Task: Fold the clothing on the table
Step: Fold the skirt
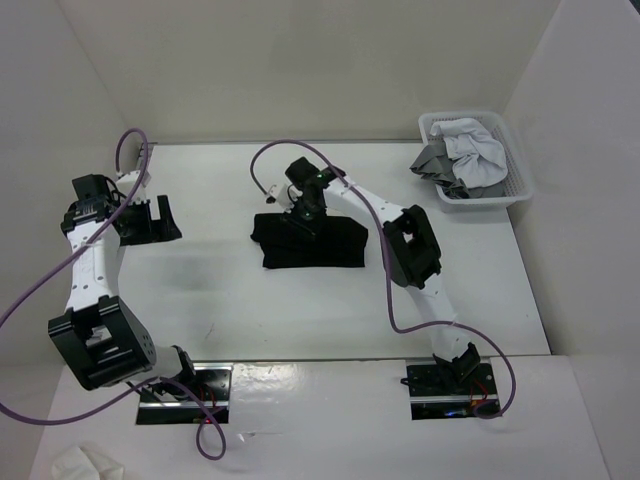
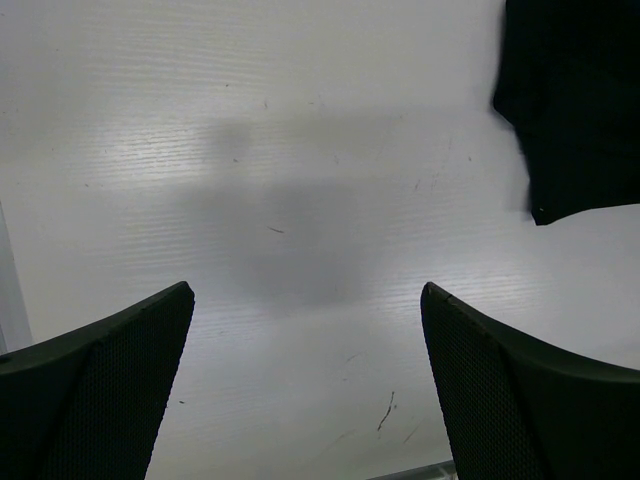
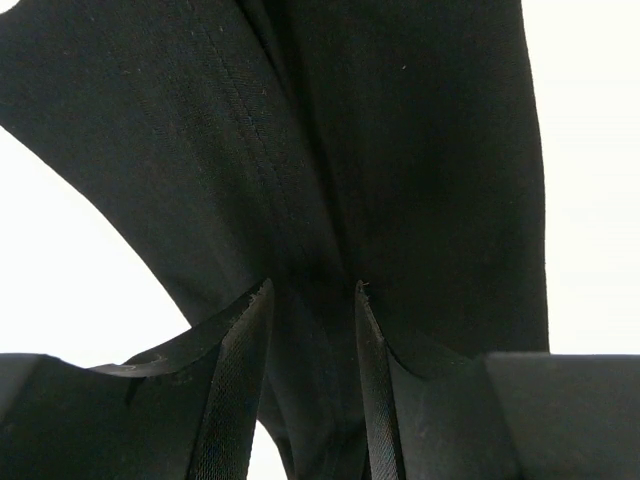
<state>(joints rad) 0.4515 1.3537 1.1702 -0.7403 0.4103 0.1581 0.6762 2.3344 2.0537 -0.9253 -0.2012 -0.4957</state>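
Observation:
The black clothing lies folded into a rough rectangle in the middle of the white table. My right gripper reaches down onto its middle. In the right wrist view the clothing fills the frame and a bunched ridge of it lies beneath the part-open fingers of the right gripper. My left gripper hovers open over bare table at the far left, well apart from the garment. In the left wrist view the left gripper holds nothing, and a corner of the clothing shows at the top right.
A white basket with grey and white garments stands at the back right corner. White walls enclose the table at the left, back and right. A crumpled white cloth lies by the left arm's base.

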